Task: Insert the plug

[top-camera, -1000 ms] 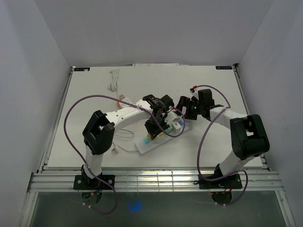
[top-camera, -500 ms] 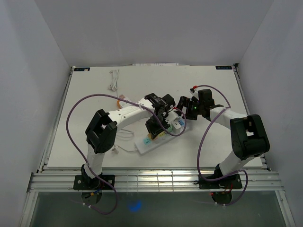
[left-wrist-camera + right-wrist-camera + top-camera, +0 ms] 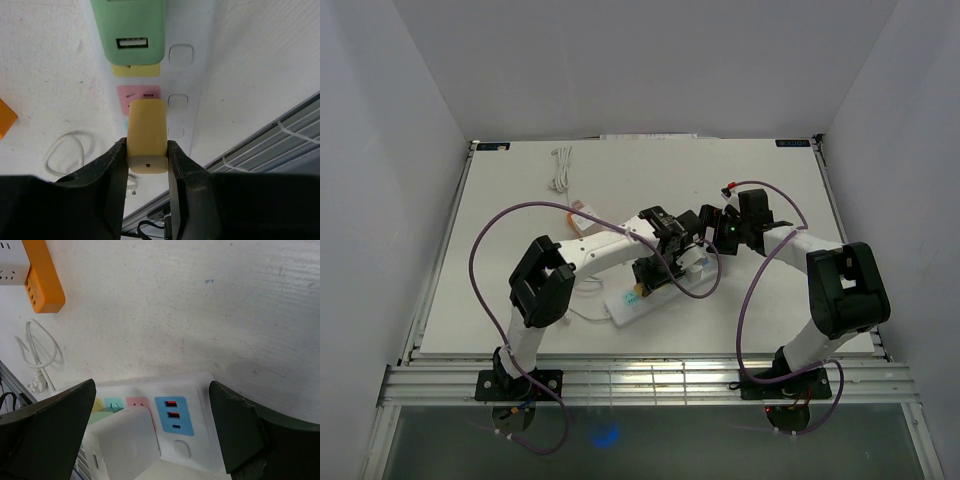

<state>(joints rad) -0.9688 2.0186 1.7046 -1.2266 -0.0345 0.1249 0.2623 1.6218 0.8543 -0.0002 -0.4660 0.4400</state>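
The left end effector [image 3: 658, 272] hangs over the middle of the strip [image 3: 623, 306], its arm bent at the elbow and reaching across the tabletop [image 3: 520, 180]. The right end effector [image 3: 705, 232] hovers just beyond it at the strip's far end, forearm angled in from the right.

From the left wrist, the fingers [image 3: 112, 172] pinch the yellow plug [image 3: 146, 135]. Its nose meets the pink socket [image 3: 138, 93] straight ahead; whether the prongs are in cannot be told. A green charger [image 3: 134, 30] sits further ahead, and a cable [image 3: 65, 152] loops to the left.

From the right wrist, that end effector is spread wide, with the strip's end and a white adapter [image 3: 125, 440] between its fingers, untouched. An orange block [image 3: 42, 277] lies ahead-left.
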